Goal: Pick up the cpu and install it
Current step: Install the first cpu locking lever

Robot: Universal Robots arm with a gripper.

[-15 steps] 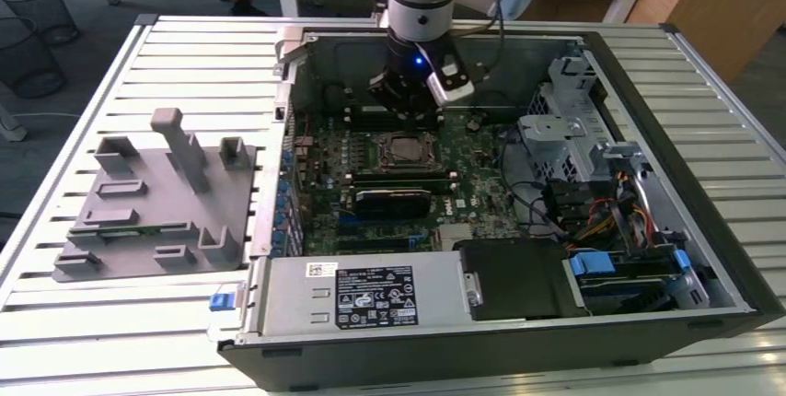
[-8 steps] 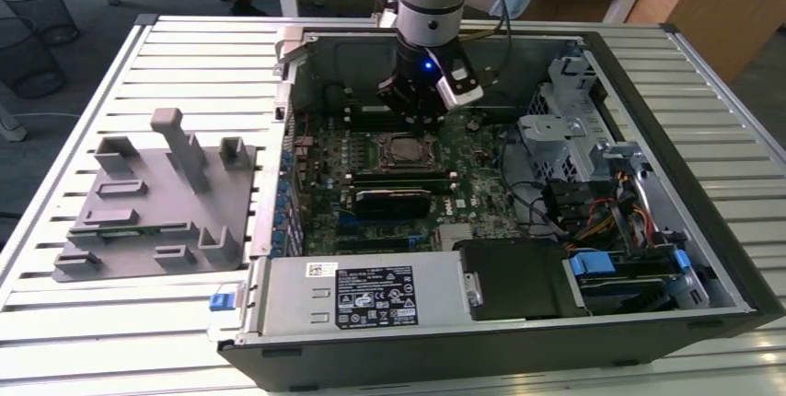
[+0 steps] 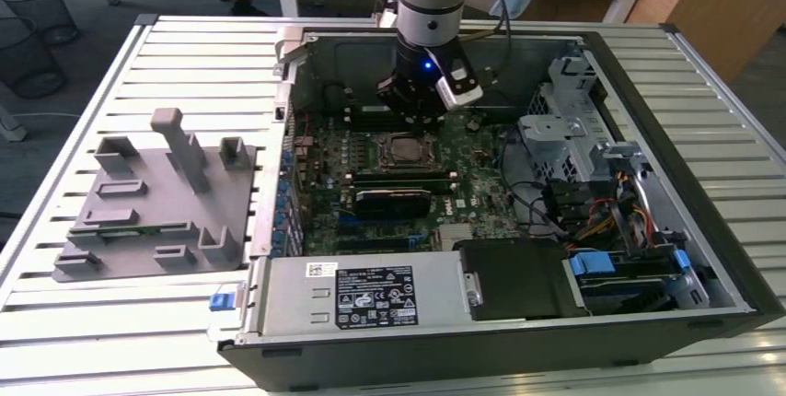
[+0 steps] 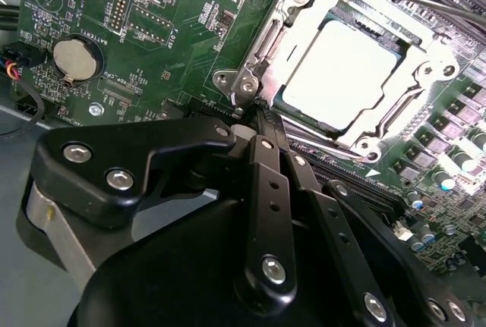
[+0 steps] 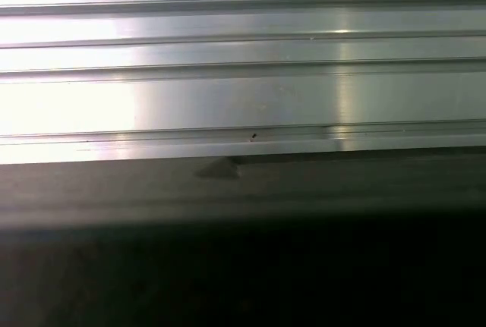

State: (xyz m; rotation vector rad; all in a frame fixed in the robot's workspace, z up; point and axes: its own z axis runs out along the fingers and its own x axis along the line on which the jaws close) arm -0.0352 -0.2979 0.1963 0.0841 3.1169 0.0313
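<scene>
My gripper (image 3: pixel 411 112) hung inside the open computer case (image 3: pixel 687 258), low over the green motherboard (image 3: pixel 485 189), just behind the socket (image 3: pixel 403 149) in the exterior view. In the second wrist view the cpu (image 4: pixel 343 75) sat in the socket, silvery top up, metal frame (image 4: pixel 267 54) around it. My fingers (image 4: pixel 267 133) looked pressed together, pinching nothing; their tips ended just beside the frame's near corner, apart from the cpu itself.

Writing: white print ran across the motherboard and a white label sat on the power supply (image 3: pixel 356 295), both too small to make out. A round coin battery (image 4: pixel 77 59) lay on the motherboard, well apart from the socket.

Room: case walls closed in on all sides, drive cage and cables (image 3: pixel 577 198) toward the exterior view's right. Grey fixture (image 3: pixel 160 198) stood outside the case on the slatted table (image 3: pixel 74 313), toward the exterior view's left. First wrist view showed the table's (image 5: pixel 243 77) metal slats and a dark edge.
</scene>
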